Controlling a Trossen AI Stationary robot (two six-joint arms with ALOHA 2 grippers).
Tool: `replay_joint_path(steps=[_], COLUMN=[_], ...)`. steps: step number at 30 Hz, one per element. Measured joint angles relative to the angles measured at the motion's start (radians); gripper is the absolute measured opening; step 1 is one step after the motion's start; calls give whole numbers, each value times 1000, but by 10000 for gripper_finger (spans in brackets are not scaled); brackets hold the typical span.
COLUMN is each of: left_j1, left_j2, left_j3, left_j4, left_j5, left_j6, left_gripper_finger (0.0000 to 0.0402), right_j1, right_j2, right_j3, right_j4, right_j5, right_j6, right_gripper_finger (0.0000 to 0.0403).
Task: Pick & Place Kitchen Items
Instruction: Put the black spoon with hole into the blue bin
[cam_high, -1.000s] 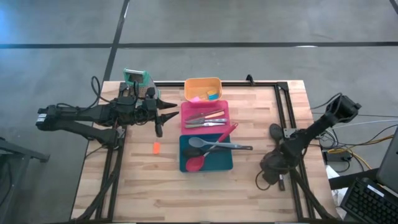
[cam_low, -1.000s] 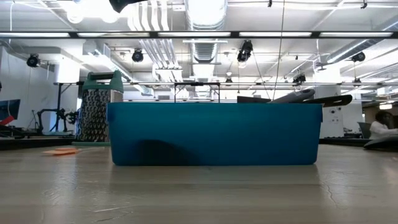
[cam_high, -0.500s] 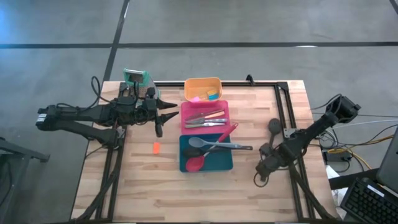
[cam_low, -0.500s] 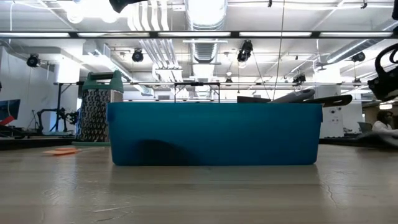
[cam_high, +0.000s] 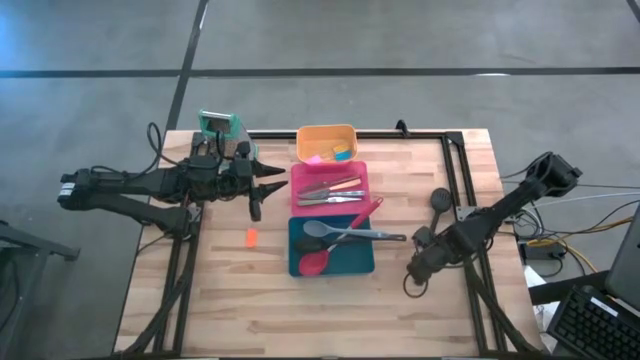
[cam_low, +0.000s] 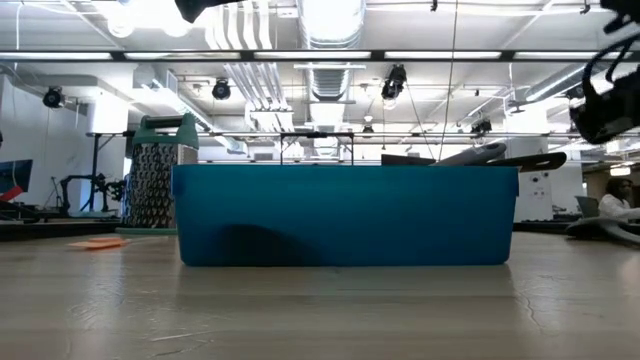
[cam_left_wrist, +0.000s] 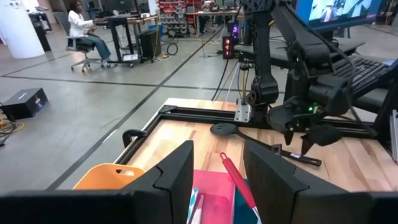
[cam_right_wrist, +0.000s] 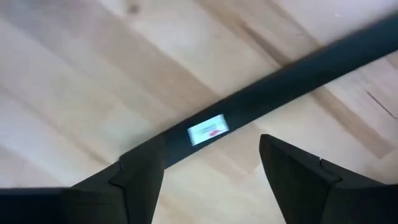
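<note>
The black spoon (cam_high: 437, 212) lies on the table near its right edge. The right gripper (cam_high: 415, 270) hovers open above its handle; next, lower, close, and carry it to the teal tray (cam_high: 296, 262).

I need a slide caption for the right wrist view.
Open right gripper hovering over a long black spoon handle lying on the light wooden table.

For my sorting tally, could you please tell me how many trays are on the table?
3, in a row down the table's middle: the orange tray at the far edge, the pink tray next to it, and the teal tray nearest. None seems hidden.
</note>
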Motion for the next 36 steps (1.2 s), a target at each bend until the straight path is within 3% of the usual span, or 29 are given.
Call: replay_joint_path(steps=[4, 11, 23, 31, 36], left_j1=[0, 0, 0, 0, 0], left_j2=[0, 0, 0, 0, 0], left_j3=[0, 0, 0, 0, 0], left_j4=[-2, -2, -4, -11, -11], left_j5=[0, 0, 10, 12, 12], left_j6=[0, 0, -3, -7, -8], left_gripper_finger=[145, 145, 145, 145, 145], right_j1=[-2, -45, -266, -311, -321], right_j2=[-26, -31, -31, -31, -31], right_j3=[34, 51, -4, -5, -4], right_j4=[-24, -234, -235, -230, -231], right_j5=[10, 96, 168, 178, 161], right_j6=[-15, 55, -102, -102, -103], right_gripper_finger=[261, 250, 236, 256, 241])
